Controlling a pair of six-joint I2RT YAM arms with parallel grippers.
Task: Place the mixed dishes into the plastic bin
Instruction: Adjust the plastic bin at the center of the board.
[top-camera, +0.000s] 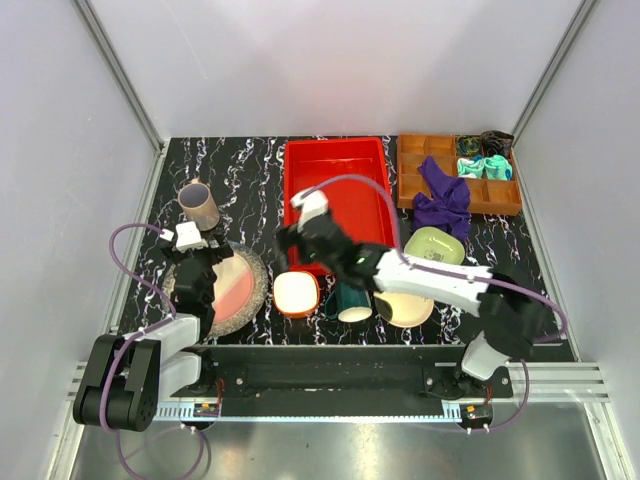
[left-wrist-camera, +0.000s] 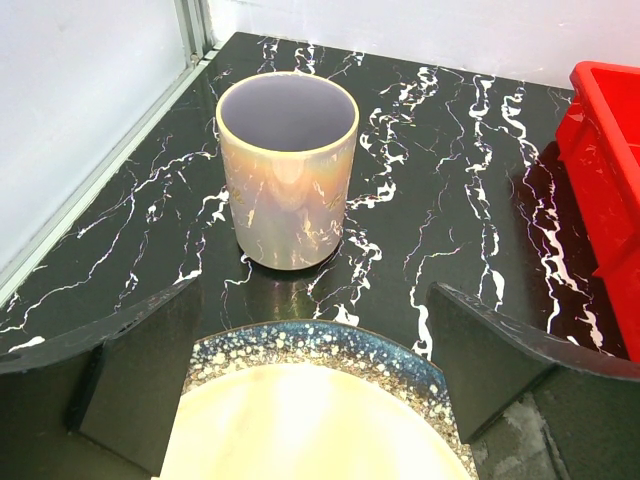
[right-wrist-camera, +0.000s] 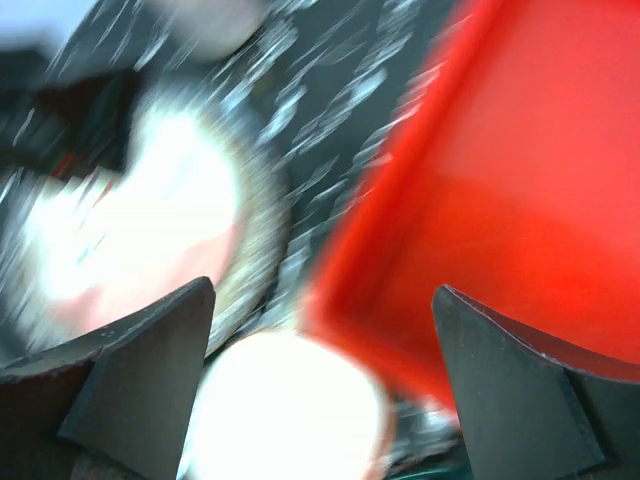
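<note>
From above, the plastic bin (top-camera: 340, 165) stands at the back middle of the black marbled table (top-camera: 250, 170), and all 7 dishes sit outside it. The mauve cup (top-camera: 199, 205) stands upright at the left. Nearer the arms lies the big speckled grey plate (top-camera: 258, 275) with the pink-cream plate (top-camera: 238, 285) on top of it. The left gripper (top-camera: 200, 245) hangs over the far edge of that stack. In front of the bin sit the orange-white bowl (top-camera: 296, 293), the dark green mug (top-camera: 352, 300) and the pale yellow plate (top-camera: 405, 308) in a row, with the light green bowl (top-camera: 435, 245) behind the last one. The right gripper (top-camera: 297, 243) reaches across to the bin's near left corner, just above the bowl. A brown tray (top-camera: 415, 170) at the back right holds a teal cloth (top-camera: 485, 165); a purple cloth (top-camera: 443, 200) spills over its front edge.

From the left wrist, the 2 fingers (left-wrist-camera: 140, 370) are spread wide on either side of the plate stack's rim, with the cup upright just beyond and the bin's edge at the right.

The right wrist view is badly blurred. Its 2 fingers (right-wrist-camera: 150, 350) also stand wide apart, the bin's red corner between them and the bowl's pale inside below it.
</note>
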